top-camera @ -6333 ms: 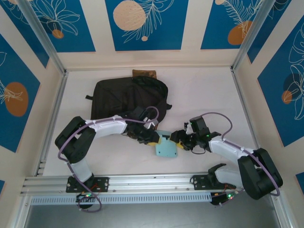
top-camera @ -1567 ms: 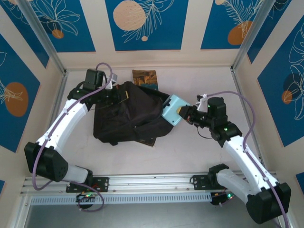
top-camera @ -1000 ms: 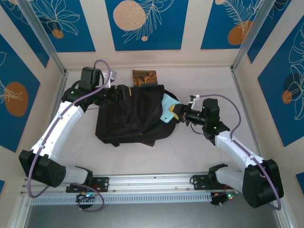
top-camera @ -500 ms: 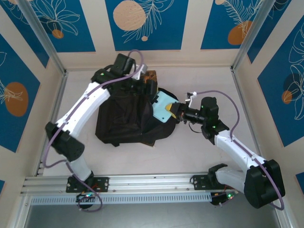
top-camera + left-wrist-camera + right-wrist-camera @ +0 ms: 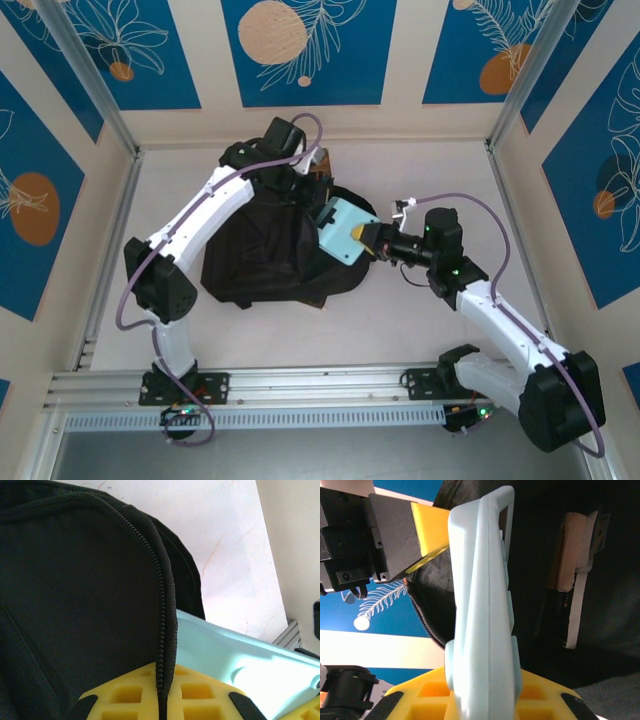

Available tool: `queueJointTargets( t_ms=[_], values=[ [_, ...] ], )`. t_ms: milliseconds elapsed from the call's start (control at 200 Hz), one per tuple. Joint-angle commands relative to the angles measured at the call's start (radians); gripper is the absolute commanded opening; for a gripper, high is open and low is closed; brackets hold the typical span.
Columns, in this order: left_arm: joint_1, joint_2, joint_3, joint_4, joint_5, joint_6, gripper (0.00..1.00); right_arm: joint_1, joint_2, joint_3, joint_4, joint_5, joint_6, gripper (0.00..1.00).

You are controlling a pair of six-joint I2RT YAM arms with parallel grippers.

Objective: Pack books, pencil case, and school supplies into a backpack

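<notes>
The black backpack [image 5: 260,255] lies mid-table with its mouth facing right. My left gripper [image 5: 306,192] is shut on the backpack's zip edge [image 5: 161,605], which runs between the yellow fingers [image 5: 125,700] and is lifted. My right gripper [image 5: 367,238] is shut on the light-teal pencil case, held on edge [image 5: 481,605] at the backpack's mouth, just under the raised flap. Inside the dark opening I see the edges of books [image 5: 570,555].
White tabletop [image 5: 440,180] lies open to the right of the backpack and in front of it. Blue-patterned walls and metal posts [image 5: 515,90] close in the back and sides. The left arm [image 5: 190,225] arches over the backpack's left side.
My left gripper swung from the backpack's back left to its right-hand mouth, opened, then shut on the zip edge. The right gripper shut on the teal pencil case and lifted it.
</notes>
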Motion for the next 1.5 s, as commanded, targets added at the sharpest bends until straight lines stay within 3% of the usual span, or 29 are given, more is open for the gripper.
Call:
queueJointTargets(
  t_ms=[0, 265, 400, 580, 740, 955, 1245, 1495],
  values=[
    [0.001, -0.133, -0.067, 0.034, 0.007, -0.002, 0.00, 0.003, -0.071, 0.029, -0.149, 0.048, -0.125, 0.08],
    [0.017, -0.400, -0.295, 0.096, 0.064, 0.089, 0.00, -0.010, -0.148, 0.075, -0.421, 0.091, -0.306, 0.07],
    [0.019, -0.489, -0.367, 0.102, 0.087, 0.125, 0.00, -0.003, -0.093, 0.153, -0.580, 0.110, -0.341, 0.04],
    [0.018, -0.578, -0.438, 0.133, 0.076, 0.128, 0.00, 0.086, 0.033, 0.241, -0.658, 0.017, -0.312, 0.04],
    [0.020, -0.634, -0.468, 0.118, 0.027, 0.128, 0.00, 0.128, 0.087, 0.228, -0.495, -0.057, -0.142, 0.03],
    [0.021, -0.662, -0.475, 0.135, -0.003, 0.110, 0.00, 0.194, 0.151, 0.191, -0.166, -0.052, 0.086, 0.02],
    [0.047, -0.685, -0.395, 0.112, -0.084, 0.094, 0.00, 0.268, 0.328, 0.280, -0.156, 0.036, 0.082, 0.04],
    [0.077, -0.674, -0.319, 0.119, -0.049, 0.084, 0.00, 0.348, 0.502, 0.375, -0.072, 0.084, 0.095, 0.07]
  ],
)
